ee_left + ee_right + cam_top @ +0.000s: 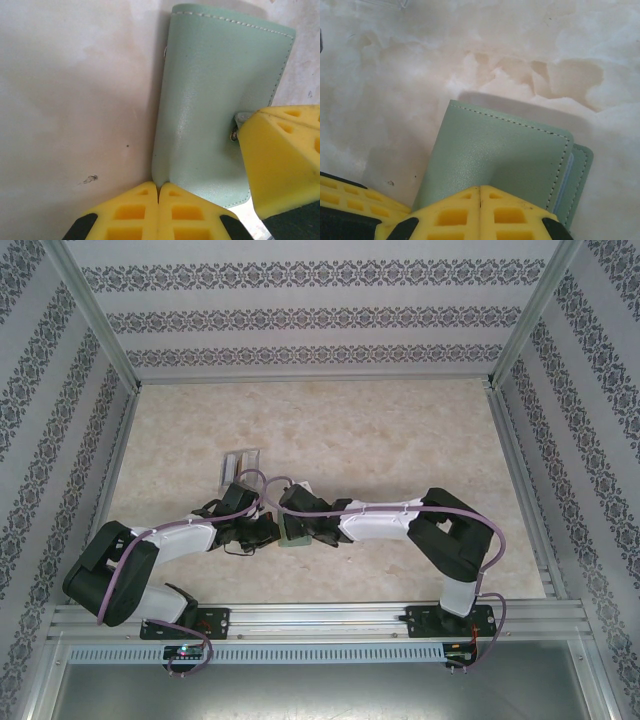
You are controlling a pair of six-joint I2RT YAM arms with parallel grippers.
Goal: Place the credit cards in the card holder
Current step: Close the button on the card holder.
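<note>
The card holder (210,110), a sage-green folded wallet with white stitching, lies closed on the marble table, between both arms in the top view (293,539). My left gripper (159,186) is shut, its yellow fingertips resting against the wallet's cover at one edge. My right gripper (480,189) is shut on the snap tab of the card holder (495,155). Between the flaps a thin blue strip (565,184) shows, apparently the edge of a blue credit card. The rest of the credit cards is hidden.
A clear plastic slotted stand (240,466) sits just behind the left arm. The right gripper's yellow finger (280,155) is on the wallet's snap tab. Patterned walls enclose the table on three sides.
</note>
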